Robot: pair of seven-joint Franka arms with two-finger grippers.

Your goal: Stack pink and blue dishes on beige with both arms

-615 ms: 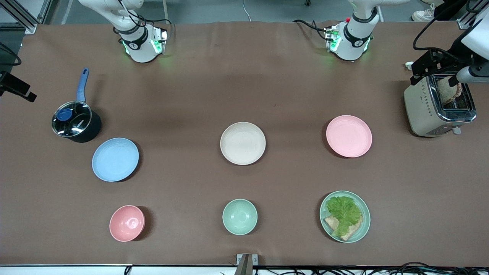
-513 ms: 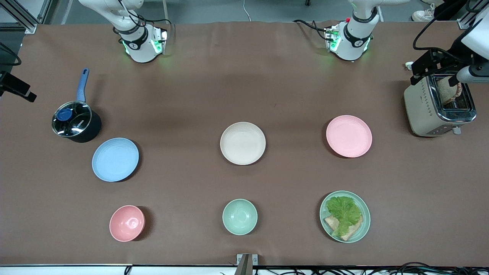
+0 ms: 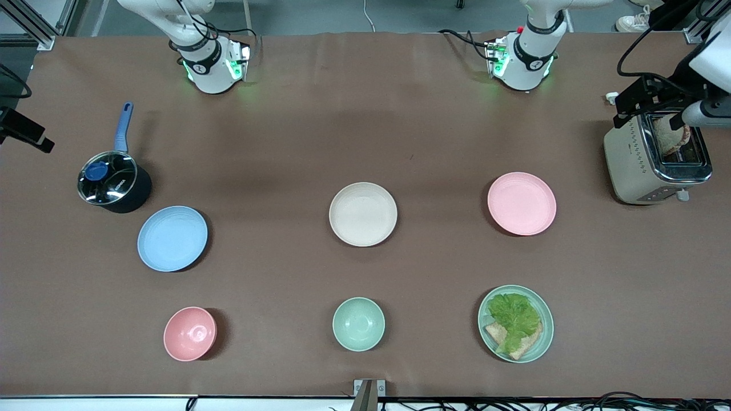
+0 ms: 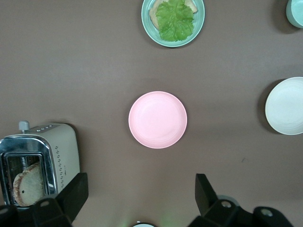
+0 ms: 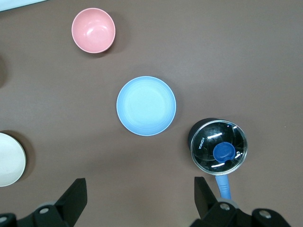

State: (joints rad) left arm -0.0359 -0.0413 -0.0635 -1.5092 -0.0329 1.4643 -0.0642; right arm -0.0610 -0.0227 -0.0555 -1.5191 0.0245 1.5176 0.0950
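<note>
Pink plate (image 3: 521,203), blue plate (image 3: 172,238), beige plate (image 3: 363,214) — all bare, apart.

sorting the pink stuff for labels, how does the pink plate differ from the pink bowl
The pink plate is wide and shallow; the pink bowl is narrower across and deep. The pink plate is a paler pastel, the pink bowl a warmer salmon pink. The pink plate sits toward the left arm's end of the table, beside the toaster; the pink bowl sits toward the right arm's end, nearer the front camera. Both are round, matte, empty and upright.
</note>
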